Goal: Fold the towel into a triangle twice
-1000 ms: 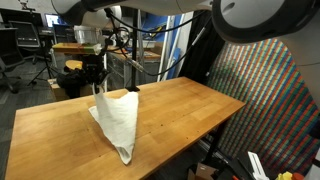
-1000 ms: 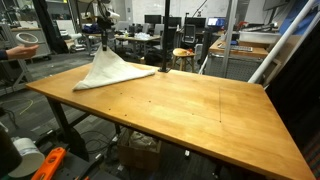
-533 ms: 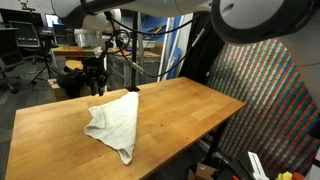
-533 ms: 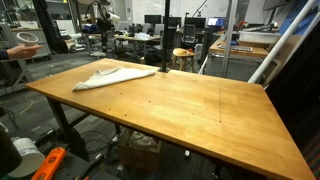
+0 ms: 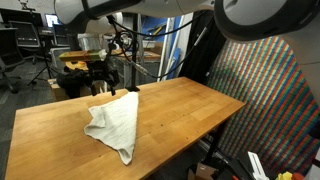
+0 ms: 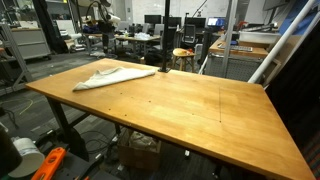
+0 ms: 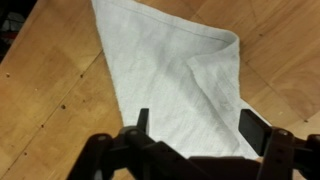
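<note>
We've got a wooden plank-top table (image 6: 200,110), and flat on it, up near one far corner, lies a white towel (image 6: 115,75). In the wrist view we see the cloth rumpled, one side doubled over itself. It narrows to a point toward the table's edge in an exterior view (image 5: 125,155).

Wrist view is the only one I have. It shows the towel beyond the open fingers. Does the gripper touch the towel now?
Observer: No. In an exterior view the gripper hangs above the towel, apart from it, near its rear side.
Operator: Does the towel hang over the table edge?
Observer: It seems not. In an exterior view the towel lies whole on the table, close along one edge.
</note>
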